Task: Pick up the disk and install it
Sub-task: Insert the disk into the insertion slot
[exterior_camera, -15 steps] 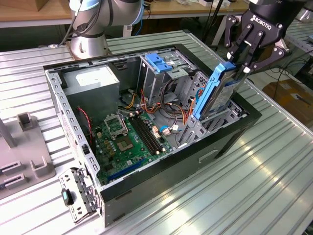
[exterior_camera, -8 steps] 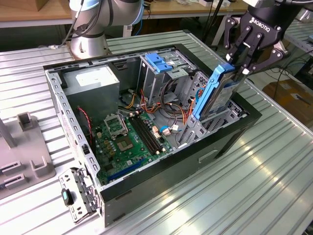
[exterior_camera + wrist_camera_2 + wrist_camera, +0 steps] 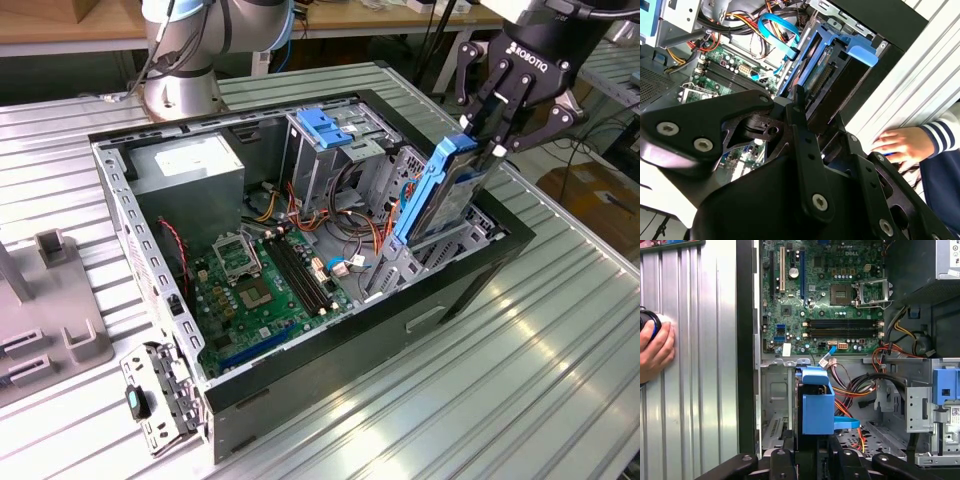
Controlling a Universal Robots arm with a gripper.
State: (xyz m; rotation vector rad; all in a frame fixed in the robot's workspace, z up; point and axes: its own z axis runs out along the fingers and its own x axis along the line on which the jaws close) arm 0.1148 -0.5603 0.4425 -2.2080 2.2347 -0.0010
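The gripper (image 3: 487,140) is clenched on the disk (image 3: 445,195). Its black fingers (image 3: 503,110) pinch the drive's upper end, one on each broad face. The disk stands on edge and tilted, its blue rail frame towards the exterior view's left. Its lower end is down in the drive cage at the exterior view's right end of the open computer case (image 3: 330,385) — whether it is fully seated, I cannot tell.

In the first wrist view the blue frame of the disk (image 3: 817,405) juts out from between the gripper's links, with the motherboard (image 3: 825,300) beyond it and orange, red and black cables (image 3: 860,385) beside it. In the second wrist view the disk (image 3: 840,55) sits just past the fingers, against the case's black wall.

The case lies on its side on a ribbed metal table (image 3: 520,390). Inside it are the green motherboard, a grey power-supply box (image 3: 190,165) and a blue bracket (image 3: 325,127) atop a metal cage. The arm's base (image 3: 180,60) stands on the table behind the case, and a grey fixture (image 3: 60,330) sits at the exterior view's left.

A person's hand (image 3: 655,347) rests on the table beside the case, with a navy-and-white striped sleeve (image 3: 940,132) — both well apart from the gripper. A wooden benchtop (image 3: 60,25) runs behind the table.
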